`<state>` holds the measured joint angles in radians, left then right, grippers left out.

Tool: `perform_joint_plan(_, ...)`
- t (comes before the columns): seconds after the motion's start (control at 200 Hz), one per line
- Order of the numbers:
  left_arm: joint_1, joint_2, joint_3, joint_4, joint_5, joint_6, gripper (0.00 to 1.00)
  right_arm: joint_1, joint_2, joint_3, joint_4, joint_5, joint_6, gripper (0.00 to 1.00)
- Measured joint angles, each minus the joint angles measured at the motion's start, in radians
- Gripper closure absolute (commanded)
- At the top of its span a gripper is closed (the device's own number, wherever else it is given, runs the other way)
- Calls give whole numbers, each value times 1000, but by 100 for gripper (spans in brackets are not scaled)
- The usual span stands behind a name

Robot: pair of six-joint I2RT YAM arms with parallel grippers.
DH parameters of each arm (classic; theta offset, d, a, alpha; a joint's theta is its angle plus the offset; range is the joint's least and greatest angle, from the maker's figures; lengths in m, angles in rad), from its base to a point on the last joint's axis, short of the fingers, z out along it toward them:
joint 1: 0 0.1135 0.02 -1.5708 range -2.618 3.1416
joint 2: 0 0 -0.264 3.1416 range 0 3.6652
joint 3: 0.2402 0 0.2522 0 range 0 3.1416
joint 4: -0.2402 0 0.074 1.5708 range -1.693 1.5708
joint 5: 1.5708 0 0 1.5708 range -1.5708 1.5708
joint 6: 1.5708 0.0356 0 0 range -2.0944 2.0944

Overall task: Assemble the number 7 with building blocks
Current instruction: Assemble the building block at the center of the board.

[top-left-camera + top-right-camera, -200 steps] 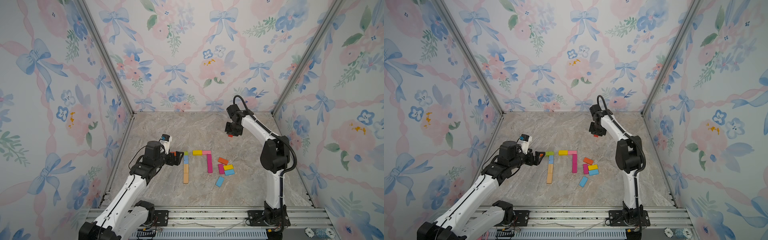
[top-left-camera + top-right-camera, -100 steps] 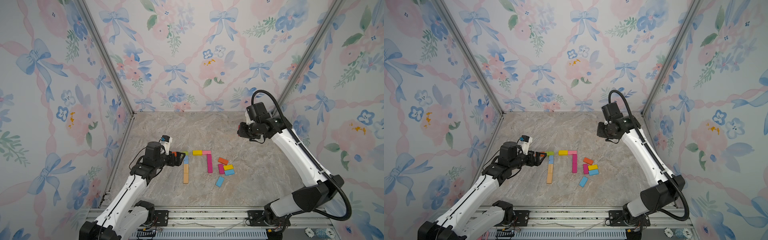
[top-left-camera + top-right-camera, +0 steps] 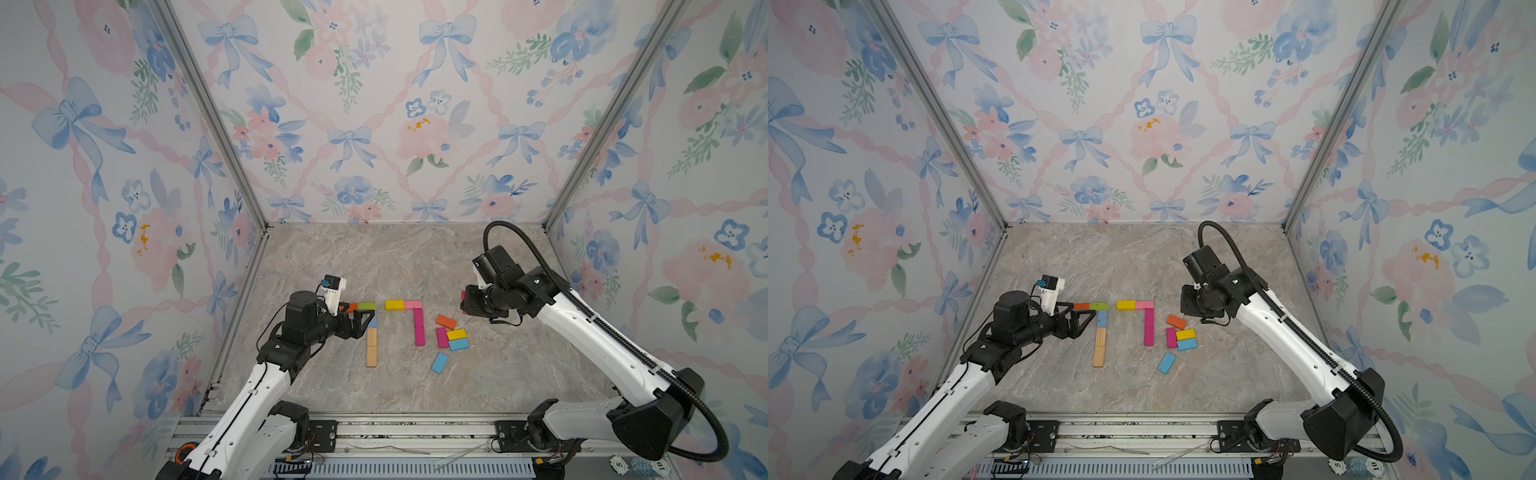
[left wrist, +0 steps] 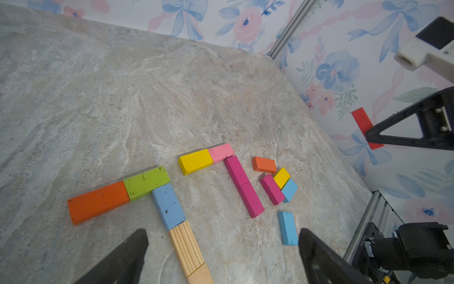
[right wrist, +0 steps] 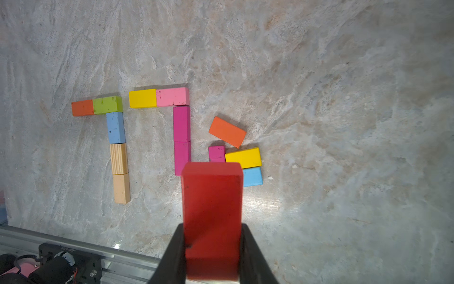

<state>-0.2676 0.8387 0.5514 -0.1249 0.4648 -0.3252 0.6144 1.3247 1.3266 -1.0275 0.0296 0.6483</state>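
Right gripper (image 5: 211,230): clamped on red block (image 5: 211,191), aloft. Left gripper (image 4: 222,233): spread wide, empty, near leftmost orange block (image 4: 98,201).

The marbled worktop (image 3: 374,257) bears two seven-shapes side by side: orange block (image 4: 98,202) and green block (image 4: 146,183) over a blue block (image 4: 168,206) and two wood blocks (image 5: 119,158); yellow block (image 5: 142,98) and pink block (image 5: 172,96) over two magenta blocks (image 5: 181,124). Beside them lie a loose orange block (image 3: 446,321), a magenta-yellow-blue cluster (image 3: 456,334), and a lone blue block (image 3: 439,362).
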Motion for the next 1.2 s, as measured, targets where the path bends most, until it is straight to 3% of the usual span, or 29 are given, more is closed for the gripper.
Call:
perform_joint_plan(0.65, -22, -9, -47, 70, 5, 0, 2, 103, -30, -157, 94, -23, 129, 81)
perform_joint_plan(0.935, -95, -14, -73, 87, -15, 16, 2, 163, 5, -203, 158, -36, 180, 81)
perform_joint_plan(1.2, -182, -125, -131, 124, -74, 64, 2, 236, 27, -251, 209, -45, 237, 81)
